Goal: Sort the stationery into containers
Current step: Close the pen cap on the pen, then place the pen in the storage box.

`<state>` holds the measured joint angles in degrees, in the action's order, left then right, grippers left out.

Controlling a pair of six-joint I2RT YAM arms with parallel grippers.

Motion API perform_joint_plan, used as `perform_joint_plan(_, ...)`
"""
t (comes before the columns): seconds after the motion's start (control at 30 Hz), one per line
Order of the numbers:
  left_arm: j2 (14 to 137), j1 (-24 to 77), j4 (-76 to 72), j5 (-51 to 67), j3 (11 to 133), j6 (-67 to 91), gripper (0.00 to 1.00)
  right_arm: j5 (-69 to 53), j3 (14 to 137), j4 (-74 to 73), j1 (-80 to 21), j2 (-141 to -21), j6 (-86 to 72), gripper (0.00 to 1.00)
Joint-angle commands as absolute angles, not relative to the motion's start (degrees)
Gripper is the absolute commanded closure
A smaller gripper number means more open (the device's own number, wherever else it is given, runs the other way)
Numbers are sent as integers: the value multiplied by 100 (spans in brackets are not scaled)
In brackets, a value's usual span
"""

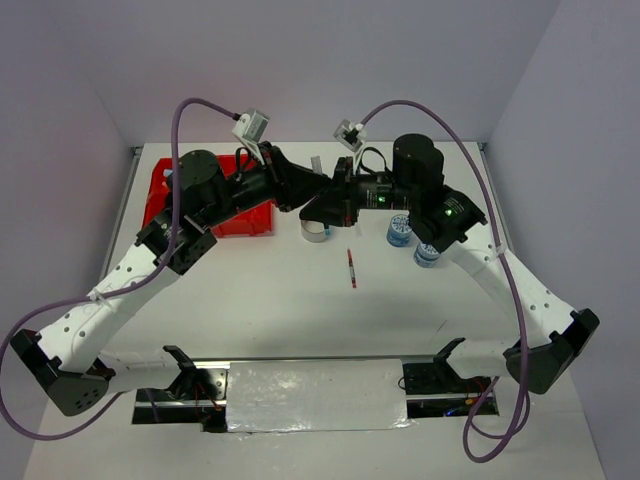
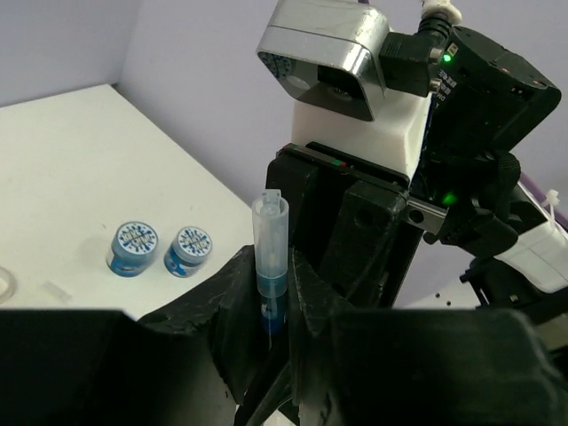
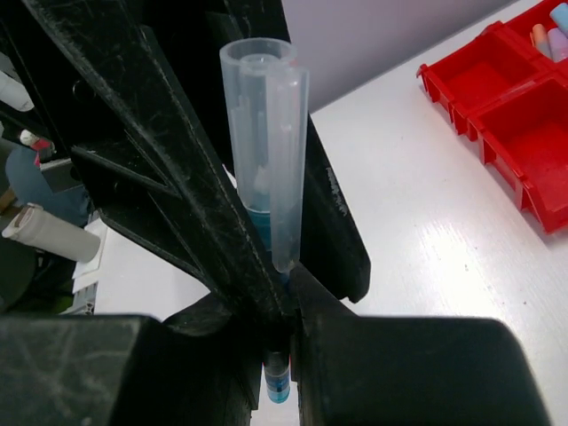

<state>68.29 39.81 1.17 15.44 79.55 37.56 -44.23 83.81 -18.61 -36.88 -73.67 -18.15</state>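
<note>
Blue pen (image 2: pixel 270 288), clear cap (image 3: pixel 266 133) | pinched betw L hand (image 2: pixel 272 306) + R hand (image 3: pixel 280 351)

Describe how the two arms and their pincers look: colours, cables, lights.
Both arms match. The left arm and right arm have a white link dotted with small holes, black joints and black bases. A purple cable loops along each to a small silvery-white wrist camera. Green lights glow on the right arm. The left pincer and right pincer have black matte wedge-shaped fingers.

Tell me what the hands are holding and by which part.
A capped blue pen, pinched on its blue barrel below the clear cap by the right hand; the left hand flanks it too, grip uncertain.
</note>
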Motion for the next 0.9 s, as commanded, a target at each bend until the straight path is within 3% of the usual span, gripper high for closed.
perform_joint_plan(0.0,6961,3920,405,2065,8139,3682,68,-4254,8367,-967,-3806,-6961,-1793,100)
perform_joint_plan(0.07,6970,3902,361,2083,8095,3726,69,-4245,8358,-1028,-3806,-6961,-1775,100)
perform_joint_plan(0.2,6891,3885,246,2153,7902,3753,98,-4359,8297,-976,-3806,-6987,-1837,100)
perform_joint_plan(0.27,6926,3858,298,2153,7893,3735,100,-4377,8262,-906,-3797,-6979,-1907,100)
perform_joint_plan(0.3,6934,3832,429,2049,7893,3718,100,-4394,8236,-818,-3797,-6979,-1933,86)
perform_joint_plan(0.37,6970,3719,719,1690,7998,3648,100,-4219,8209,-870,-3727,-6996,-1960,47)
perform_joint_plan(0.4,6978,3648,1069,1235,8094,3656,100,-4193,8183,-1009,-3648,-7022,-1943,14)
perform_joint_plan(0.47,6987,3229,1509,732,8208,3840,100,-4053,7947,-1168,-3421,-7014,-1942,0)
perform_joint_plan(0.67,7083,1672,1888,441,8252,4263,100,-3464,6980,-1415,-2962,-6636,-1776,0)
perform_joint_plan(0.77,7479,962,2889,-724,8613,4534,100,-2718,6610,-1582,-2883,-6268,-1767,0)
perform_joint_plan(0.87,7865,-234,3025,-338,8229,5394,100,-2539,6382,-1758,-2883,-6100,-1793,0)
